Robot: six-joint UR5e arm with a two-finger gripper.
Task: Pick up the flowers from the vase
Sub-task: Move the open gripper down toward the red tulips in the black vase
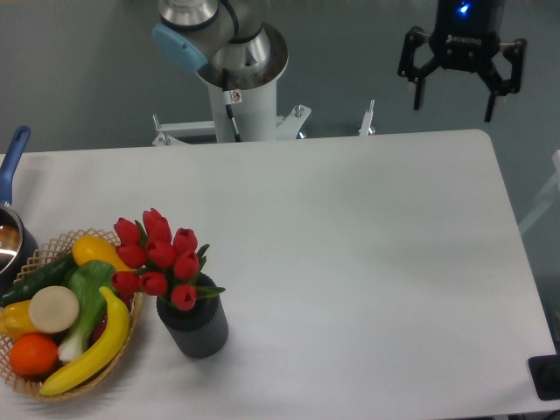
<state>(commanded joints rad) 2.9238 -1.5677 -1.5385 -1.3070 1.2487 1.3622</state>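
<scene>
Gripper (pixel 453 112) hung with its fingers spread, empty, above the table's (pixel 367 254) far right edge, well apart from the flowers (pixel 157 258). They stood in the vase (pixel 194 325) beside the basket (pixel 52 389). Probably light and soft; the bunch looked best grasped low, below the buds.

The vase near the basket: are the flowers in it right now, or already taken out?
In. The flowers stand upright in the vase; the open gripper hangs far away.
</scene>
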